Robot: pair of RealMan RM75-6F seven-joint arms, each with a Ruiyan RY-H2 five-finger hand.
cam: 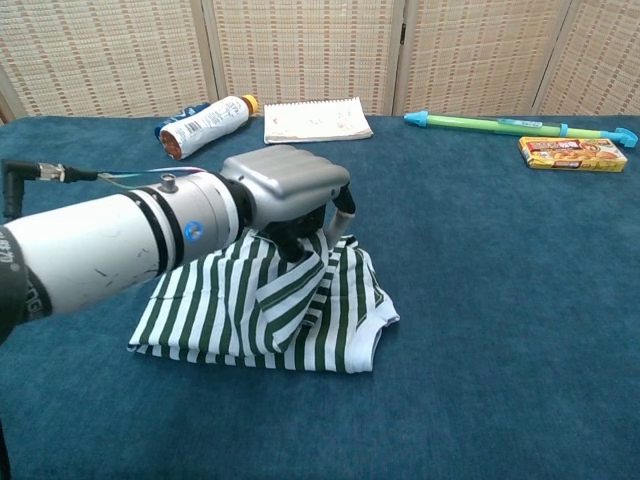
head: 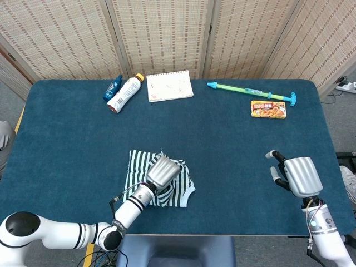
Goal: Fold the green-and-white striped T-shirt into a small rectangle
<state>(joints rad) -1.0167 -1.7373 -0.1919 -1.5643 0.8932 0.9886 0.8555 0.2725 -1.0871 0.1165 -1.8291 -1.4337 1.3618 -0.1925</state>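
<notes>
Near the table's [head: 67, 139] front edge, left of centre, lies the green-and-white striped T-shirt [head: 139, 169], partly folded; the left hand [head: 162, 172] pinches a fold of it, though the hand's silver back hides the fingertips in the head view. At the front right corner, well apart from the shirt, the right hand [head: 297, 175] hovers empty with fingers spread, seen only from above.

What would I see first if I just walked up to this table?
The left hand grips a fold of the green-and-white striped T-shirt near the table's front edge. Along the far edge lie a green water squirter, a notepad and a white bottle.
</notes>
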